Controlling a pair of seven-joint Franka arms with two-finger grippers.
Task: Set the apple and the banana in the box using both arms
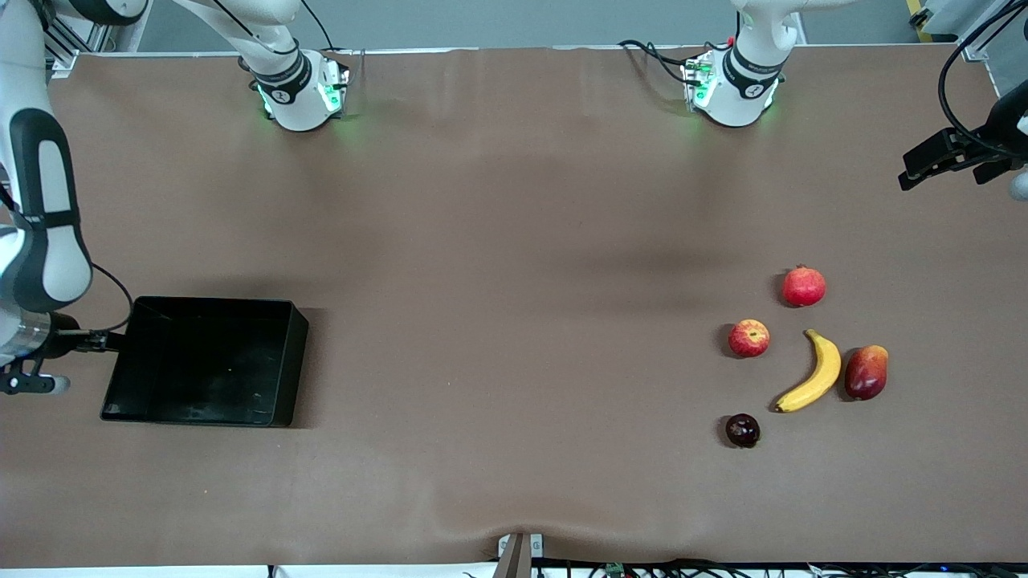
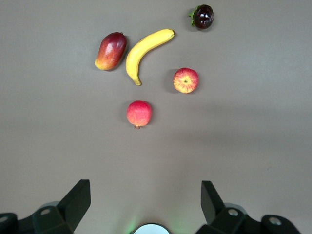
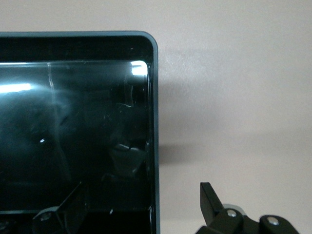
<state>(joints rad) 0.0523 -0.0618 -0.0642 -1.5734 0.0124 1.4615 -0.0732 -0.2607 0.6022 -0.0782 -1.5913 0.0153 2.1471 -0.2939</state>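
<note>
Nothing picked yet: apple [image 1: 748, 338] and banana [image 1: 811, 374] sit on the surface, well apart from the empty box [image 1: 291, 353]. Left hand [image 2: 145, 202] hangs spread wide over the fruit end, right hand [image 3: 141, 207] spread over the box edge. I'd drop left onto the banana next.

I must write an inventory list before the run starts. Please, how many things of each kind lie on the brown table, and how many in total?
Small red apple with yellow streaks: 1
Curved yellow banana: 1
Round red pomegranate: 1
Red-and-yellow oval mango: 1
Dark maroon round fruit: 1
Shallow glossy black plastic box: 1
Total: 6
</note>
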